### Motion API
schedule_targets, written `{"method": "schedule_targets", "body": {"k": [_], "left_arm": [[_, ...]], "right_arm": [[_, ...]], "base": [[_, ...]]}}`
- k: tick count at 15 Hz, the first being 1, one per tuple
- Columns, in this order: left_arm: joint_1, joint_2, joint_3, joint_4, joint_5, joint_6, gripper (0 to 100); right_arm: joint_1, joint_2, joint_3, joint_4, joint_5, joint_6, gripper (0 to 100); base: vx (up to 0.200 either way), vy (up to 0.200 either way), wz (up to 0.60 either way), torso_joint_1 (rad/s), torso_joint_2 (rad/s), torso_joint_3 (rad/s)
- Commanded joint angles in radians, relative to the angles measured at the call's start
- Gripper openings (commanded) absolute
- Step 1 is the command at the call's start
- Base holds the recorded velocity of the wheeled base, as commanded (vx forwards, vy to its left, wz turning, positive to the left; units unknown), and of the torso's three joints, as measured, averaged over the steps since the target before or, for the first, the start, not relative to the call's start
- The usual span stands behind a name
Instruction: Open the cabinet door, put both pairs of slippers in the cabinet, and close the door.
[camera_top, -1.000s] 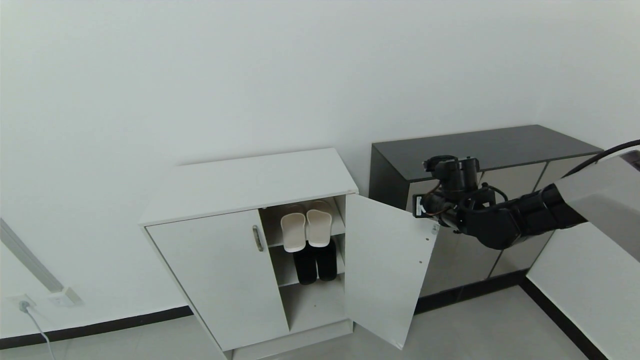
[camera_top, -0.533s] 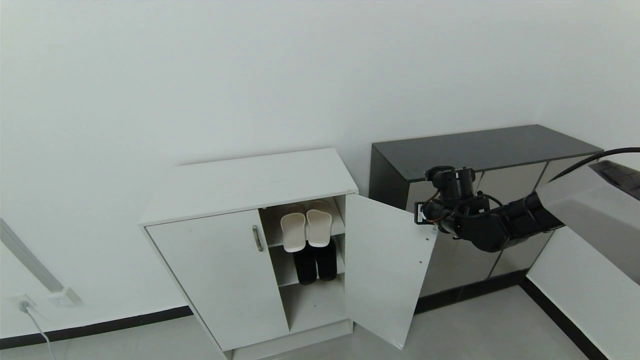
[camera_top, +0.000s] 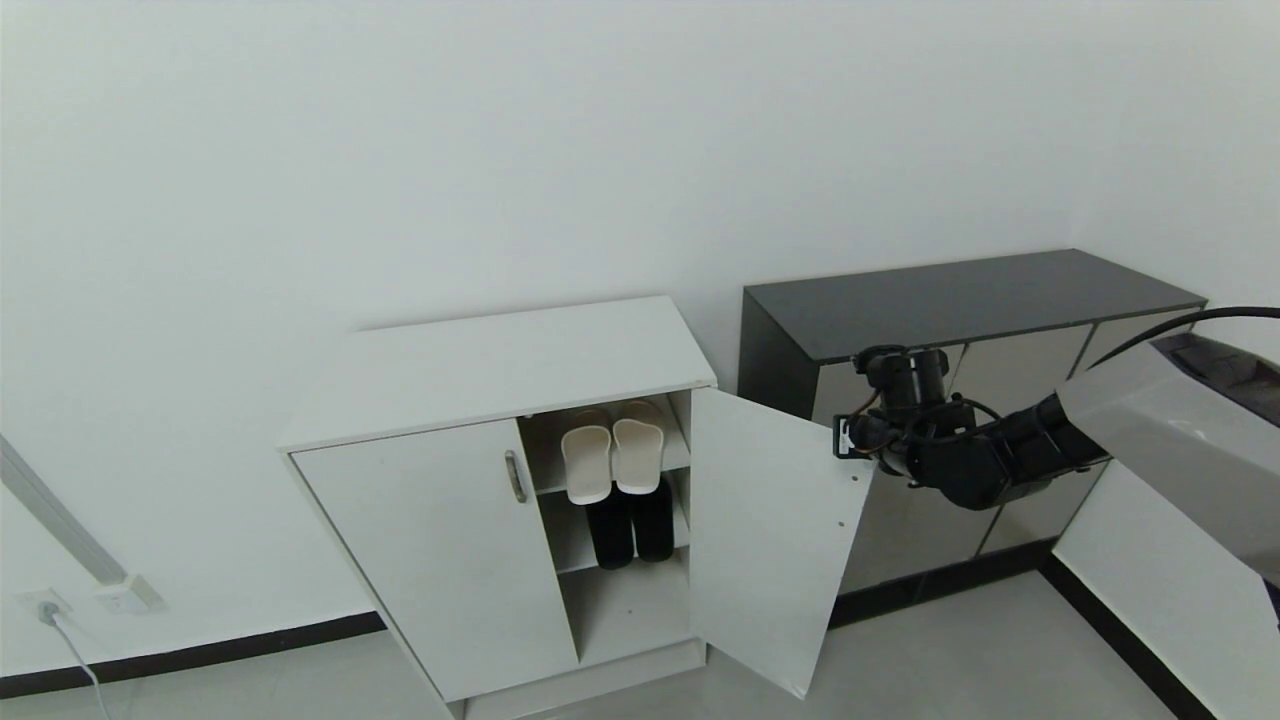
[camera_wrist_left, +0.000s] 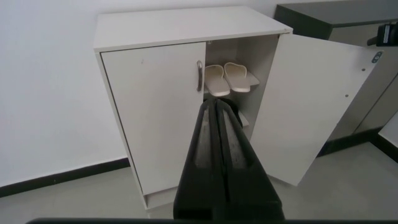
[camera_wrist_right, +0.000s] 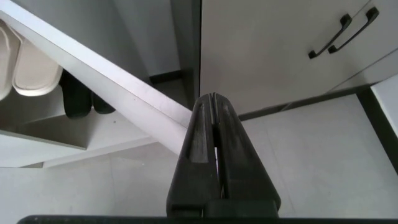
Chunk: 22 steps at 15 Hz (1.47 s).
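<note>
1. Cabinet (camera_top: 500, 370): a low white two-door cabinet of flat board stands against the pale wall. Its left door (camera_top: 430, 560) is closed, with a slim metal bar handle (camera_top: 514, 476) at the inner edge.
2. The black left gripper (camera_wrist_left: 216, 106) is held well back from the cabinet front and aimed at the open compartment. Its fingers are pressed together on nothing, so it looks parked out of the way.
3. Both pairs sit inside the right compartment. A pair of cream slippers (camera_top: 612, 458), smooth and moulded, lies side by side on the upper shelf with the heels jutting over its front edge. A pair of black slippers (camera_top: 630, 530) sits on the shelf just below, directly under them. With both pairs stowed, I judge only the closing is left.
4. The white right door (camera_top: 770, 540) is swung wide, its bare inner face towards the head camera. Small drilled holes run near its free edge.
5. The black right gripper (camera_top: 845, 438) sits at the top outer corner of that door. Its fingers (camera_wrist_right: 205, 124) are closed flat against each other, tips at the door's edge. That suits pushing the panel shut rather than grasping it, though I cannot tell whether it is touching.
6. A dark-topped sideboard (camera_top: 960, 290) with grey doors stands just beside the cabinet, behind the arm, leaving little room there.
</note>
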Motion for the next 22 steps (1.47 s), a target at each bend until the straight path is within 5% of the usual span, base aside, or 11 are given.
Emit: {"method": "schedule_targets", "body": {"k": [1, 11, 22], "left_arm": [[0.000, 0.001, 0.000, -0.001, 0.001, 0.000, 0], [0.000, 0.001, 0.000, -0.001, -0.001, 0.000, 0], [0.000, 0.001, 0.000, -0.001, -0.001, 0.000, 0]], "right_arm": [[0.000, 0.009, 0.000, -0.002, 0.000, 0.001, 0], [0.032, -0.024, 0.060, -0.002, -0.002, 0.004, 0], [0.264, -0.156, 0.287, -0.129, -0.016, 0.010, 0]], "base": [[0.000, 0.000, 0.00, 0.000, 0.00, 0.000], [0.000, 0.000, 0.00, 0.000, 0.00, 0.000], [0.000, 0.000, 0.00, 0.000, 0.00, 0.000]]}}
